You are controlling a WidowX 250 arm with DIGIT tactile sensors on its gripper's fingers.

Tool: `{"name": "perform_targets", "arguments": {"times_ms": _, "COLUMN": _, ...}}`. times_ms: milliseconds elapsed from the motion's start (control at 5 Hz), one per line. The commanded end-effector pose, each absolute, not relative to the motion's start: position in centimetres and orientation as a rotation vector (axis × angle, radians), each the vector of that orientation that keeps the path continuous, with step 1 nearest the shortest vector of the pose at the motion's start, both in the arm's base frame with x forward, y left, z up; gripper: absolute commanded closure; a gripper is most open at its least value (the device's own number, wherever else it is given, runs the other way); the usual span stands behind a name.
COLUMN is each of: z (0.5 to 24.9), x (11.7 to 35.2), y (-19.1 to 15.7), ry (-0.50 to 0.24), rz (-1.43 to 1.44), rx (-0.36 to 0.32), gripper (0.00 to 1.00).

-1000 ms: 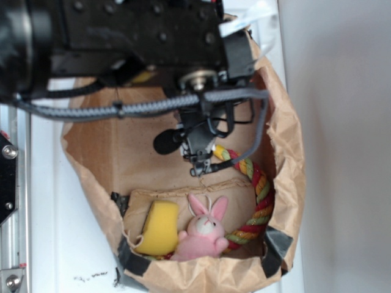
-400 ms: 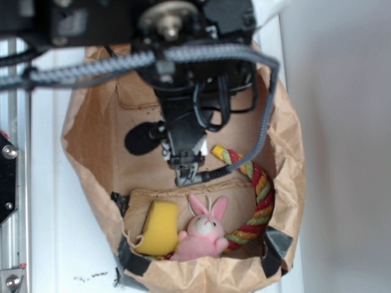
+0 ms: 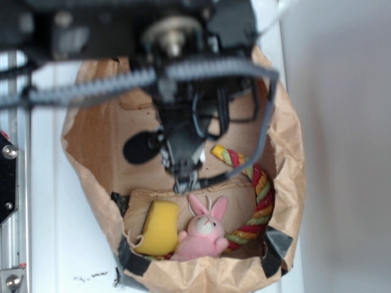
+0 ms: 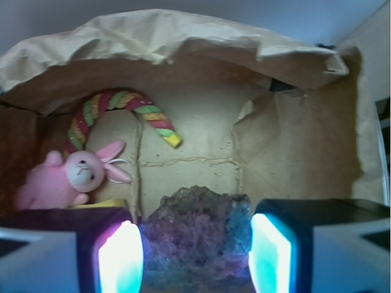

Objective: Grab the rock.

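A big brown paper bag (image 3: 287, 152) lies open on the white counter (image 3: 55, 244), and everything else sits inside it. The black robot arm (image 3: 177, 79) reaches down into the bag from the top, with a grey cable (image 3: 208, 70) looped across it.

Along the bag's side curls a rope toy (image 3: 259, 195) with red, yellow and green stripes. In the wrist view its end points toward the middle of the bag floor. A pink bunny (image 3: 204, 235) sits at the bottom edge, touching the rope. Just beside the bunny is a yellow sponge (image 3: 159, 227), leaning against the bag wall.

The rock (image 4: 195, 235) is grey-brown and bumpy. It is right between the two fingers (image 4: 119, 256) of the end effector (image 4: 194, 256). There is one finger on each side of the rock. The fingers look very near the rock's sides, but I cannot tell if they touch it.
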State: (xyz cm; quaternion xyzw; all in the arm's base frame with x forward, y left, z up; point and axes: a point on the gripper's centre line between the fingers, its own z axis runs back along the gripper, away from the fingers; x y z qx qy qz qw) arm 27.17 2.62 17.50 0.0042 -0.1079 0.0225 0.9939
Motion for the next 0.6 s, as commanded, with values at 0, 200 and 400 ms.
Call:
{"name": "perform_targets", "arguments": {"times_ms": 0, "z": 19.41, "x": 27.68, "y": 1.25, "ry": -0.314, "rz": -0.024, "rx": 0.060, "gripper": 1.00}}
{"name": "perform_targets", "arguments": {"times_ms": 200, "z": 19.38, "x": 27.59, "y": 1.07, "ry": -0.324, "rz": -0.034, "rx": 0.049, "gripper": 1.00}}
{"name": "perform_targets", "arguments": {"times_ms": 400, "z": 19.38, "x": 27.58, "y": 1.19, "ry": -0.325, "rz": -0.028, "rx": 0.041, "gripper": 1.00}}
